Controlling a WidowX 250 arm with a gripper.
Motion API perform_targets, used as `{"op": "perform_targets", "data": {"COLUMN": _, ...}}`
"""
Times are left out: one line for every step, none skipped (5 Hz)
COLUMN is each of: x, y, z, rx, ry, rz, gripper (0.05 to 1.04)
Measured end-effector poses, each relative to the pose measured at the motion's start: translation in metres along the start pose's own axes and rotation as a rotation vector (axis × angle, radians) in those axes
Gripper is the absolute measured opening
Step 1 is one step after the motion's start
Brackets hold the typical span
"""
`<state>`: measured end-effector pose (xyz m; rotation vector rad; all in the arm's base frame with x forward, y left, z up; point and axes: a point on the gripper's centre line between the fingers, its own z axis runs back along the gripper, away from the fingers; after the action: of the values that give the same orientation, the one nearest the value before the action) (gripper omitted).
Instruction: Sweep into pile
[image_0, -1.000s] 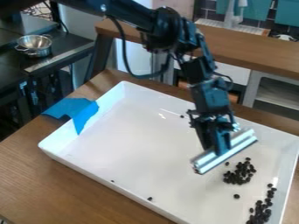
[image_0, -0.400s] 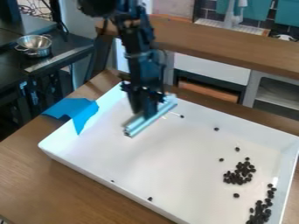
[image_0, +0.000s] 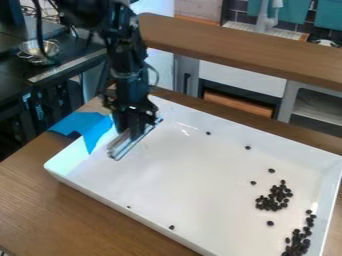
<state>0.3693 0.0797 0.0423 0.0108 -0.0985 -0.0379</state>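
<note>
The gripper (image_0: 133, 131) hangs over the left end of the white tray (image_0: 180, 175), shut on a silver metal bar (image_0: 123, 146) that lies slantwise beneath it. Black beans form a cluster (image_0: 274, 198) in the tray's right part, and a second group (image_0: 299, 240) lies along the right wall near the bottom corner. Single beans are scattered elsewhere: one (image_0: 208, 133) by the back wall, one (image_0: 248, 147) farther right, one (image_0: 271, 170) above the cluster, and one (image_0: 172, 227) by the front wall.
Blue tape (image_0: 93, 127) covers part of the tray's left wall, close to the bar. The tray stands on a wooden table (image_0: 40, 200). Behind it runs a raised wooden counter (image_0: 254, 50); a metal bowl (image_0: 40, 49) stands on a dark surface at upper left.
Arm, gripper and bar have moved left across the tray, from near the bean cluster to the left end. Beans formerly behind the arm have come into sight; the two groups look unchanged.
</note>
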Motion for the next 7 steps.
{"op": "perform_targets", "data": {"x": -0.012, "y": 0.012, "z": -0.011, "rx": 0.019, "ry": 0.005, "rz": 0.027, "gripper": 0.349}}
{"op": "perform_targets", "data": {"x": -0.026, "y": 0.011, "z": -0.021, "rx": 0.026, "ry": 0.045, "rz": 0.038, "gripper": 0.349}}
{"op": "perform_targets", "data": {"x": -0.039, "y": 0.003, "z": -0.025, "rx": 0.027, "ry": 0.068, "rz": 0.05, "gripper": 0.349}}
{"op": "perform_targets", "data": {"x": -0.047, "y": -0.011, "z": -0.025, "rx": 0.012, "ry": 0.072, "rz": 0.04, "gripper": 0.349}}
{"op": "perform_targets", "data": {"x": -0.051, "y": -0.021, "z": -0.03, "rx": 0.012, "ry": 0.054, "rz": 0.054, "gripper": 0.349}}
{"op": "perform_targets", "data": {"x": -0.05, "y": -0.036, "z": -0.034, "rx": 0.017, "ry": 0.034, "rz": 0.032, "gripper": 0.349}}
{"op": "perform_targets", "data": {"x": -0.049, "y": -0.05, "z": -0.038, "rx": 0.042, "ry": 0.007, "rz": 0.03, "gripper": 0.349}}
